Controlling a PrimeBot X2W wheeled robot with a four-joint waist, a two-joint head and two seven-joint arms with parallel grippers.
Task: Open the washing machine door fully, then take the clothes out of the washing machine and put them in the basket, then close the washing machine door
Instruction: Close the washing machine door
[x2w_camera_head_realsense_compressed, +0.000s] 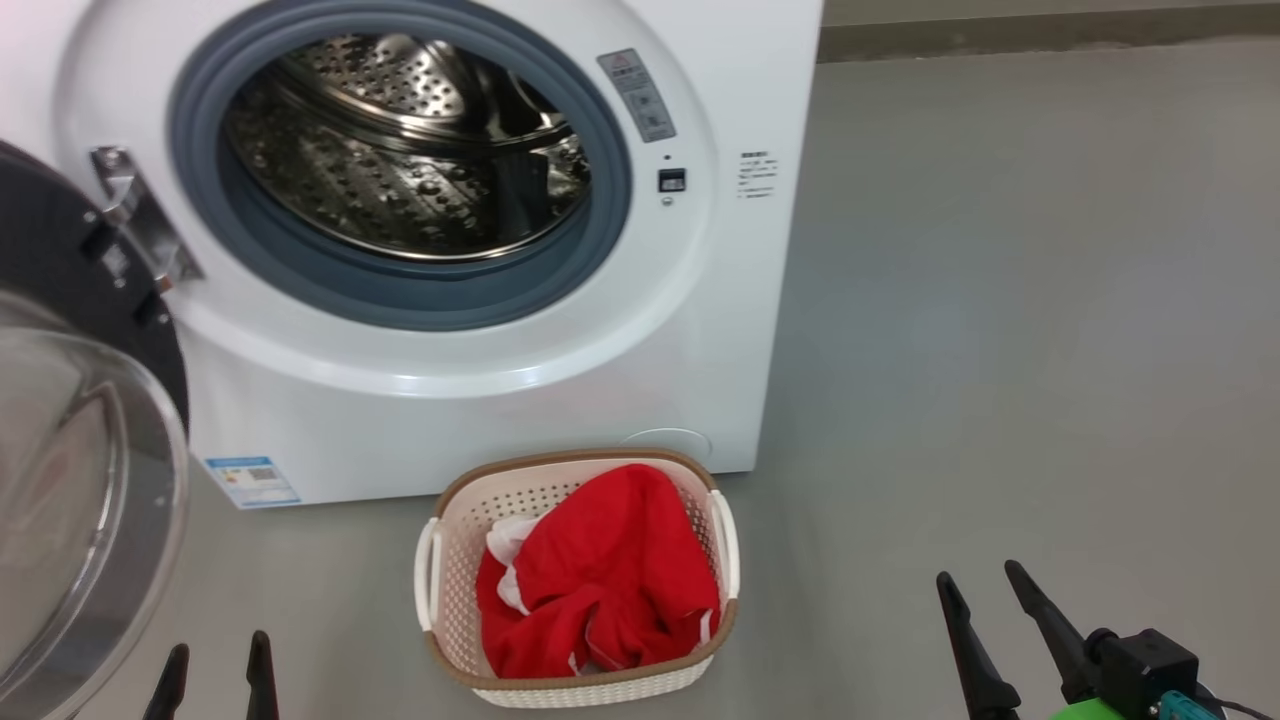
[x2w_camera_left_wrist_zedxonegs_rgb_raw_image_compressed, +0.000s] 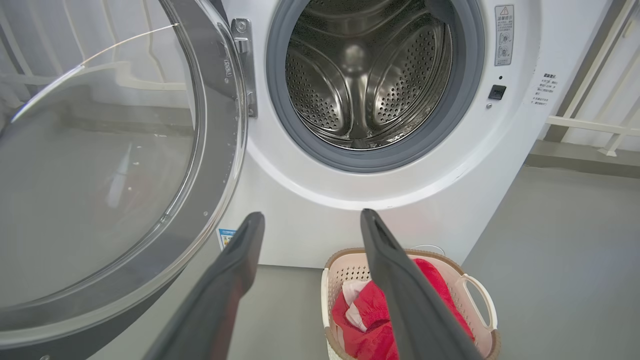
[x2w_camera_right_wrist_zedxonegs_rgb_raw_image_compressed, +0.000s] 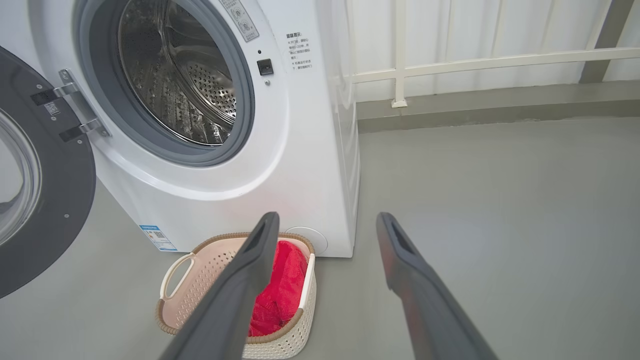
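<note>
Floor: smooth plain grey floor (x2w_camera_head_realsense_compressed: 1000, 350); the basket and the washer stand on it.
Basket: small cream perforated plastic basket with brown woven-look rim and white side handles (x2w_camera_head_realsense_compressed: 470, 520), on the floor just in front of the washer's lower front, between the 2 grippers in the head view.
Clothes: bright red garments with bits of white trim (x2w_camera_head_realsense_compressed: 610, 570), bunched inside the basket and heaped up to its rim.
Washer: big white front-loading washing machine (x2w_camera_head_realsense_compressed: 480, 420), blue label (x2w_camera_head_realsense_compressed: 250, 482) low on its front.
Door: large round door with black rim and clear bulging glass (x2w_camera_head_realsense_compressed: 70, 500), swung wide open on its hinge at the robot's left.
Drum: perforated steel drum (x2w_camera_head_realsense_compressed: 400, 170) inside a grey rubber gasket (x2w_camera_head_realsense_compressed: 400, 300); no cloth seen in it.
Back of room: white railing (x2w_camera_right_wrist_zedxonegs_rgb_raw_image_compressed: 475, 62) along a pale wall, beyond the washer's side.
Left gripper (x2w_camera_head_realsense_compressed: 220, 650): low by the open door, 2 dark fingers spread apart, nothing between them, pointing at the washer front.
Right gripper (x2w_camera_head_realsense_compressed: 980, 578): low over bare floor, right of the basket, fingers parted, holding nothing.
</note>
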